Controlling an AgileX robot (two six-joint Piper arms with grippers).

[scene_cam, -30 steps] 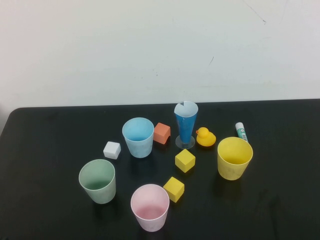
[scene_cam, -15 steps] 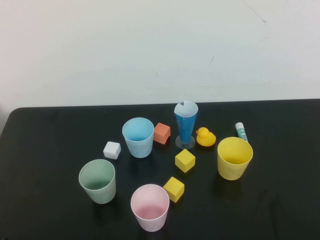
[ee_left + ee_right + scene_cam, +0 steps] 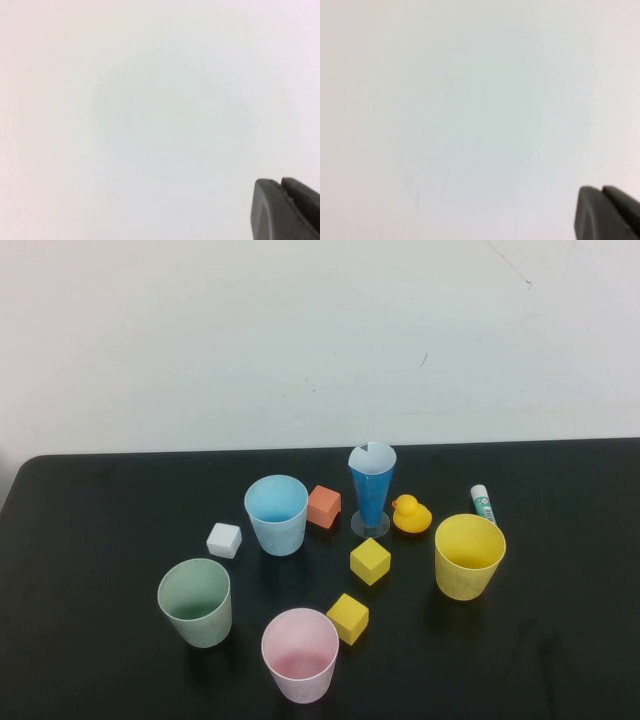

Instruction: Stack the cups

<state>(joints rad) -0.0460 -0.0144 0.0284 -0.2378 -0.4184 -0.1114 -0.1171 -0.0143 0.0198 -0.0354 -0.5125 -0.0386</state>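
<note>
Four cups stand upright and apart on the black table (image 3: 90,500) in the high view: light blue cup (image 3: 276,514) at the back left, green cup (image 3: 196,601) at the front left, pink cup (image 3: 300,654) at the front middle, yellow cup (image 3: 469,556) at the right. Neither arm shows in the high view. My left gripper (image 3: 280,181) shows only as dark fingertips pressed together, empty, facing a blank white wall. My right gripper (image 3: 601,188) looks the same, shut and empty, facing the white wall.
A tall narrow blue cone (image 3: 371,490) on a clear foot stands at the back middle. Around it lie an orange cube (image 3: 324,506), a white cube (image 3: 224,540), two yellow cubes (image 3: 370,561) (image 3: 348,618), a yellow rubber duck (image 3: 410,514) and a white tube (image 3: 484,504).
</note>
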